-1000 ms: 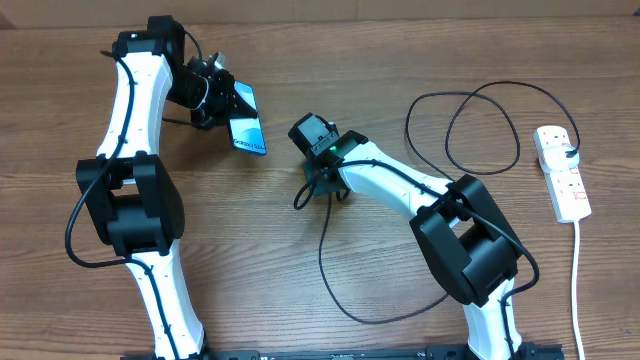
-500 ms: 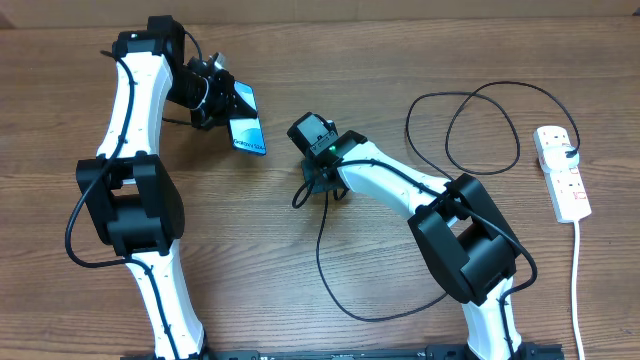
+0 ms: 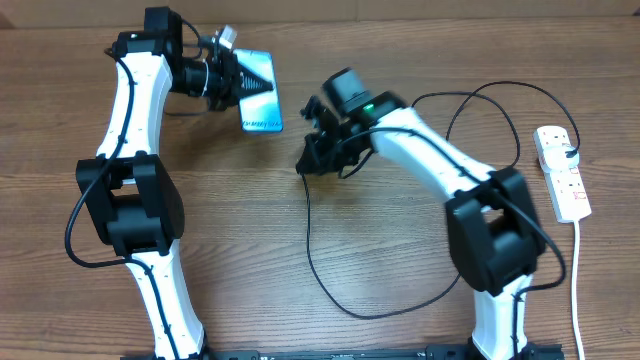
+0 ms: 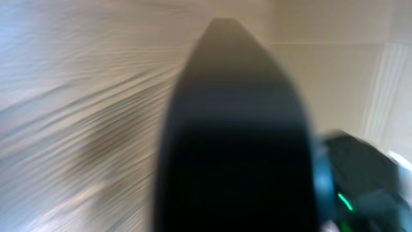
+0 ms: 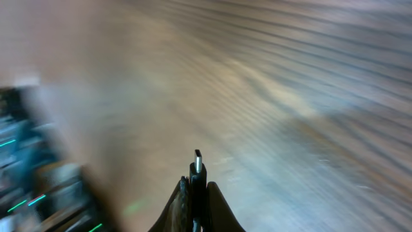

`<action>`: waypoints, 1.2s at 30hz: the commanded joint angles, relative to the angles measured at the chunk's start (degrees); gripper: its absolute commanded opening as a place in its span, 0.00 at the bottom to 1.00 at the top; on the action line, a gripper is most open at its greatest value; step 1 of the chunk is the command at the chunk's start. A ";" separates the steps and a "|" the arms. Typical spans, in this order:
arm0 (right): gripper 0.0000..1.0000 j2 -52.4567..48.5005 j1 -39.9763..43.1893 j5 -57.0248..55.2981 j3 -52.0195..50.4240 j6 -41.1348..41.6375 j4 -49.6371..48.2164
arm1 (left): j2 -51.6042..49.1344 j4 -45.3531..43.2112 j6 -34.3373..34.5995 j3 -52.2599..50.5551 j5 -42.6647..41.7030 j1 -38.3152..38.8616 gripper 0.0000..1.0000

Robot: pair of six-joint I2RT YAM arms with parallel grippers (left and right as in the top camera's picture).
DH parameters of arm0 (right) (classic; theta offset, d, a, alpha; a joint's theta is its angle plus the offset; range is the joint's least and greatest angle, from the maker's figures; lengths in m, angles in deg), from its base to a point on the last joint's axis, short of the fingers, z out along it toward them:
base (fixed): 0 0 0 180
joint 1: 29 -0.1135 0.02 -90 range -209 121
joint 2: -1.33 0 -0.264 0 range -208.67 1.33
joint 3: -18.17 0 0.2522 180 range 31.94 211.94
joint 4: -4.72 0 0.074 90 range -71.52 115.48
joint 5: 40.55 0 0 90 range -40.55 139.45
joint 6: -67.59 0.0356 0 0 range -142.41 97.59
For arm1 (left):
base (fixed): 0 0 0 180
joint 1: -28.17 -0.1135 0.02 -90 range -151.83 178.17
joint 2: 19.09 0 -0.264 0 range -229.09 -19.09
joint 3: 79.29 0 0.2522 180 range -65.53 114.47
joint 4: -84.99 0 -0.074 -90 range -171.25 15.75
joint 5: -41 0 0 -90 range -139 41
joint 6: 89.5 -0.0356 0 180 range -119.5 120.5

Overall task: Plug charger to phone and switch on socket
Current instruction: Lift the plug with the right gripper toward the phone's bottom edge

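My left gripper [image 3: 240, 84] is shut on the phone [image 3: 260, 98], which it holds above the table at the far left, its light blue screen facing up. In the left wrist view the phone [image 4: 232, 129] is a dark blur filling the middle. My right gripper [image 3: 309, 157] is shut on the plug end of the charger [image 3: 312, 250], a little right of the phone and apart from it. In the right wrist view the plug tip [image 5: 197, 161] sticks out between my shut fingers [image 5: 215, 203]. The black cable loops over the table to the socket [image 3: 563, 172] at the right edge.
The socket's white cord [image 3: 577, 280] runs toward the front right. The cable makes a wide loop [image 3: 480, 125] at the back right and another near the front middle. Bare wood lies between the arms' bases.
The left gripper has swung the phone up and to the right, turning it. The right gripper has lifted and moved toward the back with the plug, dragging the cable.
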 commanded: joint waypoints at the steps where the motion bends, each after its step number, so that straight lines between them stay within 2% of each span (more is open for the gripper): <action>1: 0.04 3.69 2.97 22.60 1.53 -9.09 0.15 | 0.55 -5.90 -1.07 0.63 -23.12 0.02 0.04; 2: 0.04 3.69 3.41 25.99 1.53 -11.43 0.61 | 0.55 -8.24 0.04 0.63 -25.79 0.02 0.04; 5: 0.04 3.69 4.07 34.21 1.49 -16.76 1.68 | 0.55 -12.74 4.76 0.66 -26.21 0.09 0.04; 11: 0.04 3.69 4.04 35.30 1.49 -16.57 1.11 | 0.55 -13.09 6.97 0.66 -26.21 0.50 0.04; 16: 0.04 3.69 4.66 39.52 1.51 -11.06 -3.15 | 0.55 -7.91 9.73 0.66 -26.14 0.55 0.04; 18: 0.04 3.72 5.25 39.69 1.51 -6.51 -5.77 | 0.57 -3.67 8.20 0.66 -26.12 0.55 0.04; 23: 0.04 3.72 5.62 39.78 1.51 -0.46 -9.11 | 0.55 -0.55 4.37 0.66 -25.00 0.55 0.04; 30: 0.04 3.72 5.60 42.73 1.51 7.04 -16.41 | 0.55 -2.40 3.58 0.66 -21.14 0.87 0.04; 36: 0.04 3.72 5.60 42.66 1.51 8.31 -18.62 | 0.55 -5.79 9.42 0.66 -19.61 0.90 0.04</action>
